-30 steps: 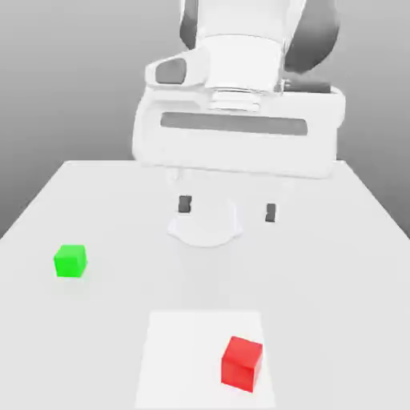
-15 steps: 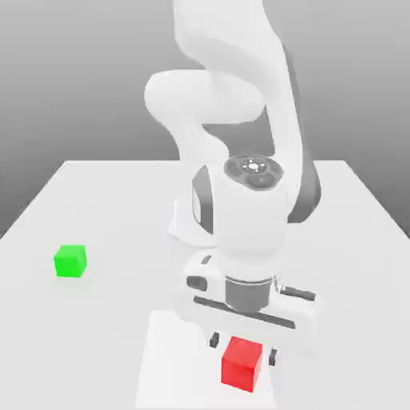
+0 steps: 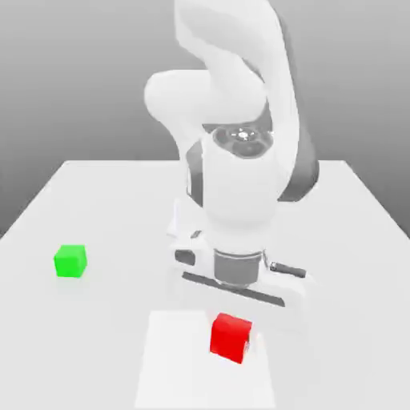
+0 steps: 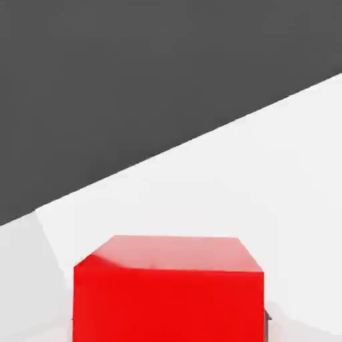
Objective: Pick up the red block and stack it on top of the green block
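The red block (image 3: 230, 340) is a bright red cube near the table's front edge, sitting between the fingers under the white hand. My gripper (image 3: 232, 324) is shut on the red block, which appears lifted slightly off the surface. In the hand view the red block (image 4: 167, 294) looms close, with a dark sliver of one fingertip (image 4: 268, 322) at its side. The green block (image 3: 70, 261) is a small bright green cube resting on the table toward the exterior view's left, well apart from the gripper.
The white table (image 3: 352, 240) carries a paler square patch (image 3: 172, 372) under the red block. The arm's white body (image 3: 236, 192) rises over the table's middle, behind the hand.
The hand dropped from high over the table down around the red block and its fingers closed on it. The block has since shifted slightly up and toward the exterior view's left.
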